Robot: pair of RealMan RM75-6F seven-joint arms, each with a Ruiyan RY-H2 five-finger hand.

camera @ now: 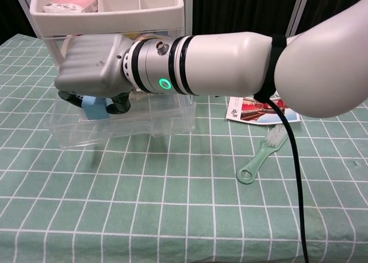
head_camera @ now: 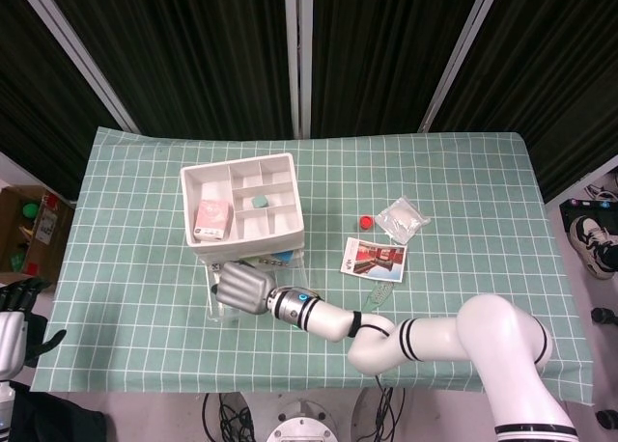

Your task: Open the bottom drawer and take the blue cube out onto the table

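While the clear bottom drawer (camera: 123, 122) stands pulled out from the white organiser (head_camera: 243, 210) onto the green checked desk (head_camera: 463, 210), the right hand (camera: 95, 73) reaches down into it, its dark fingers (camera: 119, 104) curled close on either side of the blue cube (camera: 95, 107); whether they press the cube cannot be told, since the palm hides the contact. The cube sits inside the drawer toward its left end, resting low against the drawer floor. The right forearm, white with black bands and a lit green ring, crosses the drawer from the right and blocks most of its interior from the chest view; a second blue item (head_camera: 282, 258) shows at the drawer's back in the head view, kind not clear. Organiser top tray: a pink box (head_camera: 212, 217) and a small teal block (head_camera: 259, 202) in separate compartments. Right of the drawer, apart from it: a printed card (camera: 263, 109) with a red-toned picture, its small print too fine to read; a green brush (camera: 263, 154) lying flat just below the card; a red cap (head_camera: 366, 221); a clear plastic bag (head_camera: 402, 218) beside the cap. The left hand (head_camera: 14, 318) hangs off the desk's left edge, fingers loosely spread, holding nothing.
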